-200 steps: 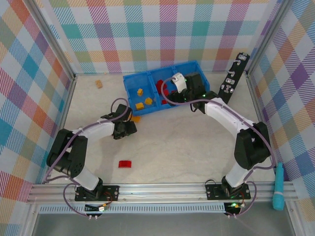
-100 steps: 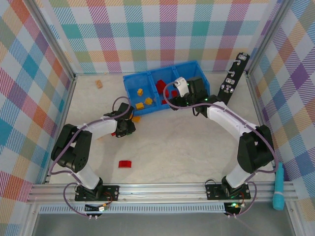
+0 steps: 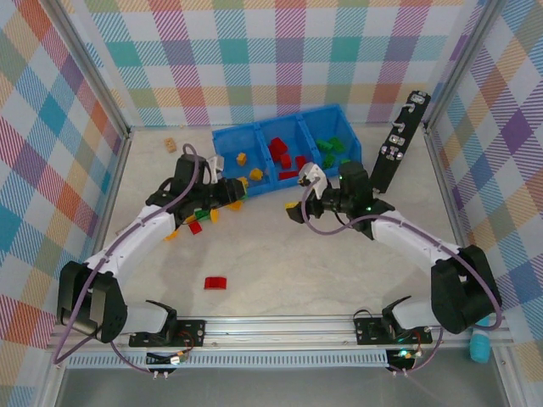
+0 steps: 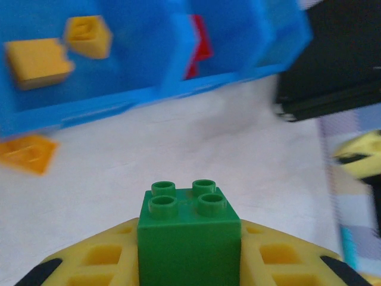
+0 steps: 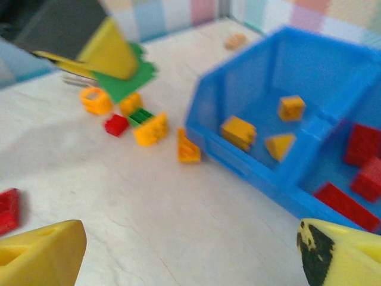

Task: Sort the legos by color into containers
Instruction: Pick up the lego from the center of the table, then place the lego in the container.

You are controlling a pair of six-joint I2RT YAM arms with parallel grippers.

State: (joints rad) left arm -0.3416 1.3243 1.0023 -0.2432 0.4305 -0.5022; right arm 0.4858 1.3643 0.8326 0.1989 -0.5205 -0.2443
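Item: green 2x2 brick (image 4: 189,229), pinched in left hand (image 4: 189,262), over tabletop (image 4: 178,143) nr front wall of blue bin (image 4: 119,102).
Right hand (image 5: 190,253): fingers wide, empty.
Rec: lift brick clear of wall, pass yellow + red cells, release low in green-stocked end compartment (image 3: 348,127). Keep off right hand.

Robotics lab test cell: two arms (image 3: 140,233) bolted to a metal rail (image 3: 280,326), with plaid panels (image 3: 280,59) walling the bench (image 3: 297,263) beyond it.
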